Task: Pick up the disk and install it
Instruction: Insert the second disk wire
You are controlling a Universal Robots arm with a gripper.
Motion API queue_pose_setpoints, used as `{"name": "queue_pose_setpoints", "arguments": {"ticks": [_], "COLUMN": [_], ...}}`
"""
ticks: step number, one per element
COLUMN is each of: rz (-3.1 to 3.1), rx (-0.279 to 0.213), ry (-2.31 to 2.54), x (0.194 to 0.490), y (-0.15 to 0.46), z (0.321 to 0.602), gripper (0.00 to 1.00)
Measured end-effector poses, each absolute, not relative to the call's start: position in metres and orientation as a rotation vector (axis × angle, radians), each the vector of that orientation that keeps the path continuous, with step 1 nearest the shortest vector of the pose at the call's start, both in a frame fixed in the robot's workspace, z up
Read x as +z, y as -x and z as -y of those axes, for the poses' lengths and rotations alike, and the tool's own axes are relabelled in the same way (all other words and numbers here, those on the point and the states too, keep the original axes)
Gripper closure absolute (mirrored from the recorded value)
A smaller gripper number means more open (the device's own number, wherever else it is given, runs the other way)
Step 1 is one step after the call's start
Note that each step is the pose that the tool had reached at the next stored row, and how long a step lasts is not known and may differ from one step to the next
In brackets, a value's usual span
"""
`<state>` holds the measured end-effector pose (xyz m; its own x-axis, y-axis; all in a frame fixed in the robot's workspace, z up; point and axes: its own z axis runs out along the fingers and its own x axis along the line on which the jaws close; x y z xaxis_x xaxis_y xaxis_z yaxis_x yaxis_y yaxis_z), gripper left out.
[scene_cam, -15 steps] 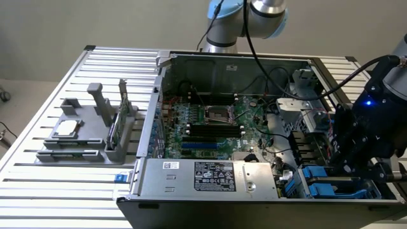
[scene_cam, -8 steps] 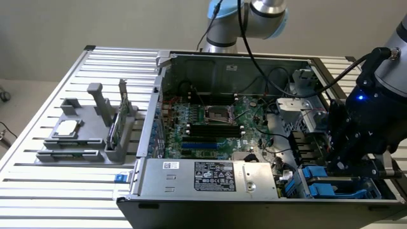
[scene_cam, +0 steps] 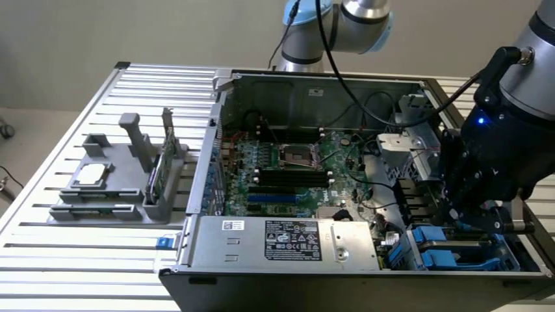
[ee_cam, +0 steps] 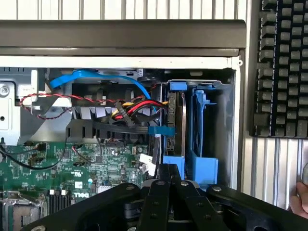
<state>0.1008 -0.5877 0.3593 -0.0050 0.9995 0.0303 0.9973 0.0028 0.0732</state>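
Note:
The disk (ee_cam: 176, 126) stands on edge in the drive bay at the corner of the open computer case, a dark slab with a blue carrier tab at each end. In the exterior view its blue frame (scene_cam: 431, 242) shows low in the case at the exterior view's right. My gripper (ee_cam: 168, 174) is shut, its black fingers pressed together, with nothing seen between them. The tips sit right at the disk's near blue end; I cannot tell if they touch. In the exterior view my gripper (scene_cam: 482, 218) hangs just above the bay.
A second blue carrier (ee_cam: 200, 130) stands beside the disk. Red, yellow and blue cables (ee_cam: 130, 108) cross next to the bay, above the motherboard (scene_cam: 286, 175). A keyboard (ee_cam: 284, 67) and a hand (ee_cam: 302, 197) lie outside the case. A grey fixture (scene_cam: 121, 175) holds a chip and a green card.

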Motion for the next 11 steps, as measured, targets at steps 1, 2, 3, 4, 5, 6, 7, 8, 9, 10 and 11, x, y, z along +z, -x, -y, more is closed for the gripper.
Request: {"name": "queue_pose_setpoints", "arguments": {"ticks": [1, 2, 3, 4, 5, 6, 7, 8, 9, 10, 11], "rz": [-2.203, -2.203, -2.202, -2.202, -2.202, -2.202, -2.202, -2.202, -2.202, -2.202, -2.202], "rx": [0.114, 0.114, 0.113, 0.113, 0.113, 0.113, 0.113, 0.113, 0.112, 0.113, 0.113], "ry": [-2.194, -2.194, -2.193, -2.193, -2.193, -2.193, -2.193, -2.193, -2.193, -2.193, -2.193], "x": [0.3594, 0.3594, 0.3594, 0.3594, 0.3594, 0.3594, 0.3594, 0.3594, 0.3595, 0.3595, 0.3595], "y": [-0.0998, -0.0988, -0.0987, -0.0987, -0.0987, -0.0987, -0.0987, -0.0986, -0.0986, -0.0986, -0.0986], "z": [0.5874, 0.5869, 0.5868, 0.5869, 0.5868, 0.5869, 0.5869, 0.5869, 0.5869, 0.5869, 0.5868], "gripper": [0.89, 0.89, 0.89, 0.89, 0.89, 0.89, 0.89, 0.89, 0.89, 0.89, 0.89]}}
